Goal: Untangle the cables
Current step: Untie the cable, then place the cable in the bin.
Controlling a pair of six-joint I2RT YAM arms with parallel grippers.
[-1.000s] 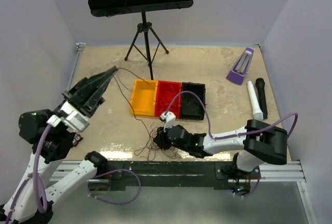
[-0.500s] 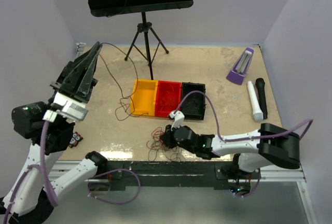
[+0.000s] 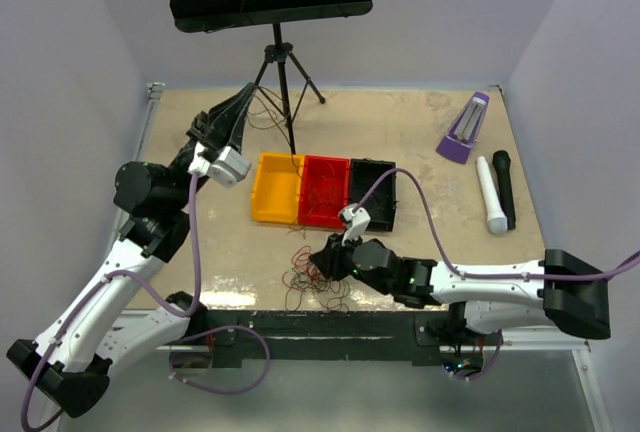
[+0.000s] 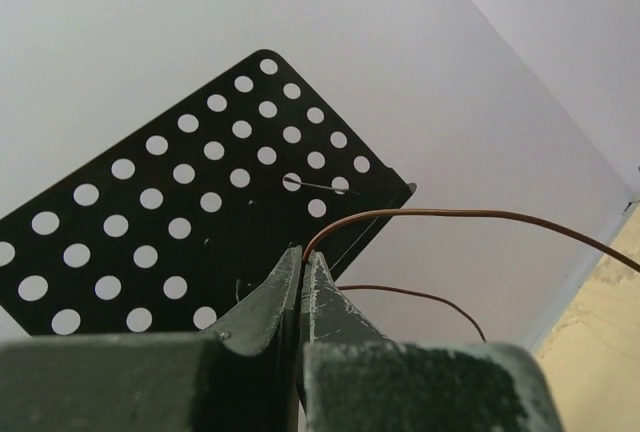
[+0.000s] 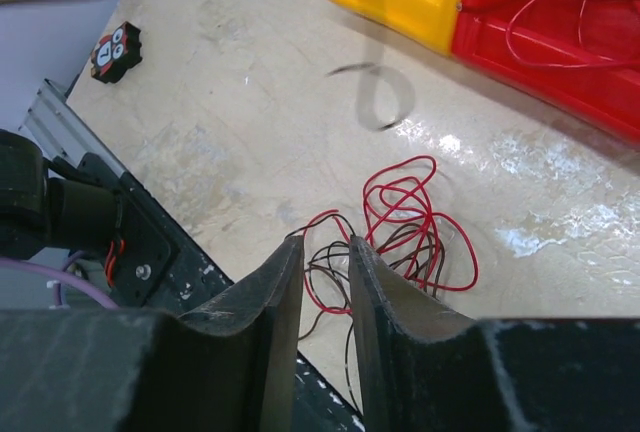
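The cables (image 3: 308, 280) are a loose clump of thin red and dark wires near the table's front edge; they show as red loops (image 5: 405, 214) in the right wrist view. My right gripper (image 3: 322, 258) hovers just over the clump. Its jaws (image 5: 326, 244) stand a little apart, and some strands show on the table through the gap. My left gripper (image 3: 240, 108) is raised at the back left, near the tripod. It is shut (image 4: 303, 252) on one thin brown wire (image 4: 450, 214), which arcs off to the right.
Yellow bin (image 3: 277, 190), red bin (image 3: 323, 192) with red wire in it, and black bin (image 3: 376, 194) sit side by side mid-table. A music stand's tripod (image 3: 284, 80) stands behind them. A purple metronome (image 3: 463, 127) and two microphones (image 3: 495, 192) lie at right.
My left gripper has swung from the left wall toward the back centre, taking the brown wire clear of the clump. The right gripper closed partly, reopened, and shifted slightly right.
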